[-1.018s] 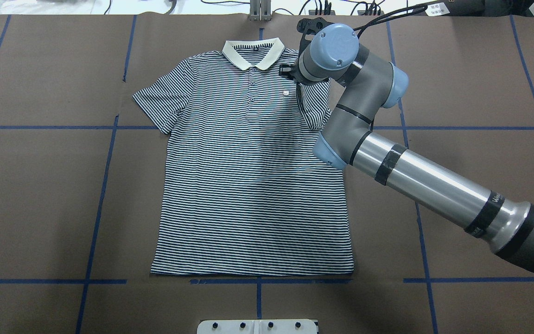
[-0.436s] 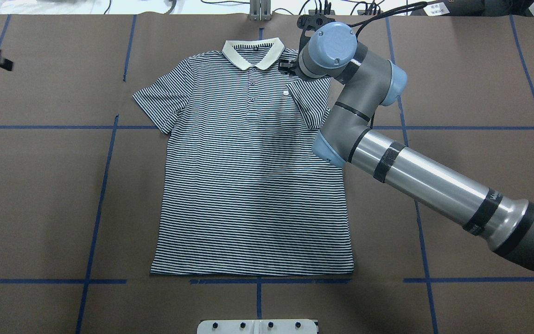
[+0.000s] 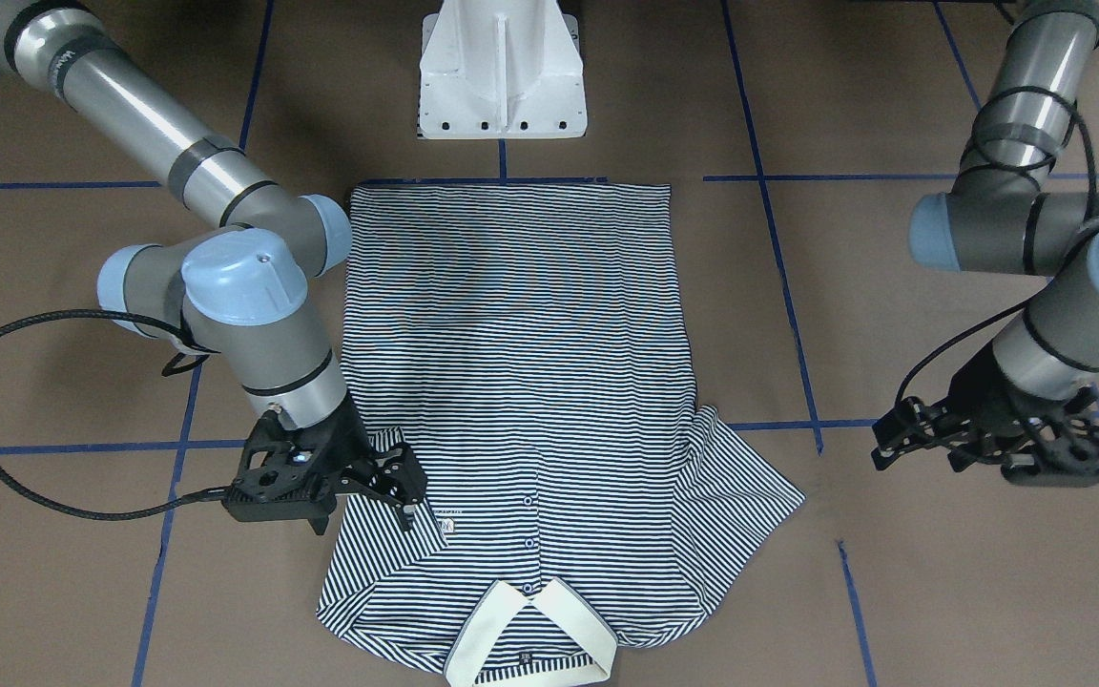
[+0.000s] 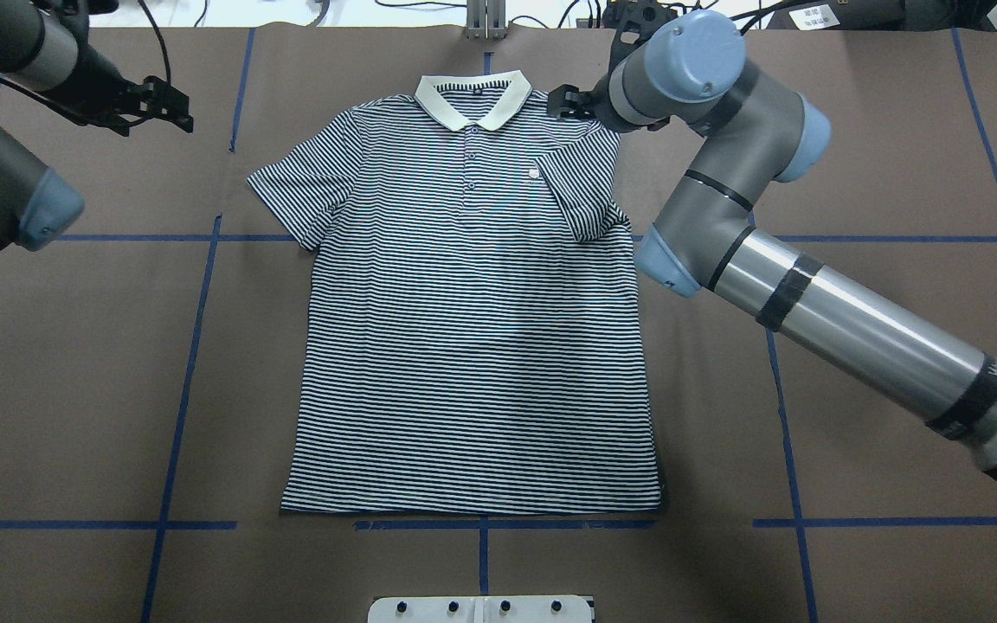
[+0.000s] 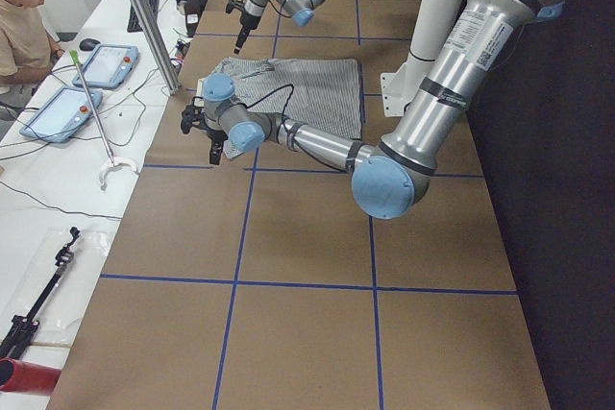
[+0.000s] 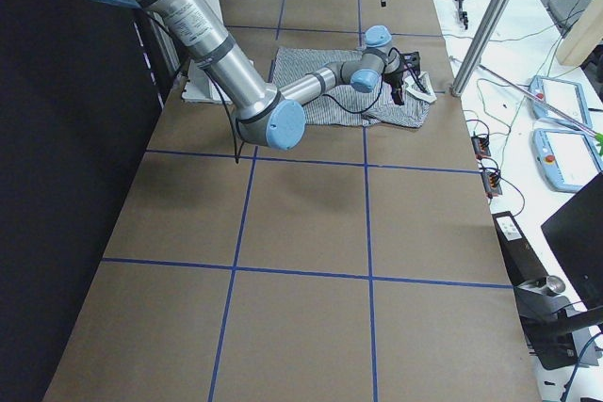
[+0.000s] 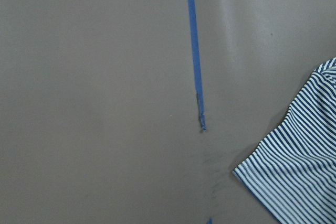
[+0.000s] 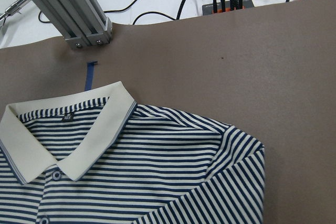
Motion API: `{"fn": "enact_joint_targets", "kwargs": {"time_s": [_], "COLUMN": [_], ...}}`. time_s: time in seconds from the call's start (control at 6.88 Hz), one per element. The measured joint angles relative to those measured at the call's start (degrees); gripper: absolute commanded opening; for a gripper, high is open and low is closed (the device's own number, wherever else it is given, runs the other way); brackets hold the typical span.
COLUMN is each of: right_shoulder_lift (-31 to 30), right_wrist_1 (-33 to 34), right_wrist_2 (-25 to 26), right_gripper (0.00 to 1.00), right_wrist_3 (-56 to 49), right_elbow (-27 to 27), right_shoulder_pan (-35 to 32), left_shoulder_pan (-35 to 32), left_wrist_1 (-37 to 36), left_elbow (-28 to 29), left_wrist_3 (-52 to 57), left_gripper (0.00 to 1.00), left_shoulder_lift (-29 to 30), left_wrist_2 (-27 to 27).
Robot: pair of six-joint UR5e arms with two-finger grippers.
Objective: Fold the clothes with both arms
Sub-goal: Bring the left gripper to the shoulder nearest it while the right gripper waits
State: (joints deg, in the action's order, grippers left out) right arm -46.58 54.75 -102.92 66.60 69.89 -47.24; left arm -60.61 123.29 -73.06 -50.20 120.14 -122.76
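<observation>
The striped polo shirt (image 4: 472, 346) lies flat, front up, in the middle of the worktop (image 4: 853, 156), its cream collar (image 4: 472, 99) away from the robot and one sleeve (image 4: 581, 195) folded in over the chest. Blue tape lines (image 4: 196, 346) cross the worktop, and a white pedestal base (image 3: 502, 72) stands just beyond the hem. The right hand (image 3: 413, 501) hovers wide open by the folded sleeve's shoulder; the left hand (image 4: 174, 108), also wide, hangs over bare worktop apart from the shirt.

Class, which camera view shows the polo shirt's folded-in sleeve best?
Overhead exterior: the folded-in sleeve lies whole and unobstructed. Front-facing, the right gripper overlaps it; the right wrist view crops it; side views show it tiny.
</observation>
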Motion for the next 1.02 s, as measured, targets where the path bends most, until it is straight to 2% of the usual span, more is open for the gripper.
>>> {"fn": "enact_joint_targets", "kwargs": {"time_s": [0.29, 0.44, 1.02], "right_shoulder_lift": [-4.42, -5.16, -5.64], "right_wrist_1": [-0.22, -0.25, -0.25], "right_wrist_2": [-4.61, -5.16, -5.36], "right_gripper": [1.00, 1.00, 1.00], "right_wrist_3": [-2.96, -3.78, -4.21], "right_elbow": [4.70, 5.41, 5.75], "right_shoulder_pan": [-2.57, -3.00, -3.42], "left_shoulder_pan": [4.21, 5.78, 9.13], "left_wrist_1": [4.83, 5.29, 5.75], "left_elbow": [6.47, 7.43, 8.64], "left_wrist_3": [-4.19, -4.62, -4.54], "left_gripper": [0.81, 0.73, 0.64], "left_shoulder_lift": [3.67, 4.29, 4.61], "left_wrist_2": [5.03, 6.18, 9.76]}}
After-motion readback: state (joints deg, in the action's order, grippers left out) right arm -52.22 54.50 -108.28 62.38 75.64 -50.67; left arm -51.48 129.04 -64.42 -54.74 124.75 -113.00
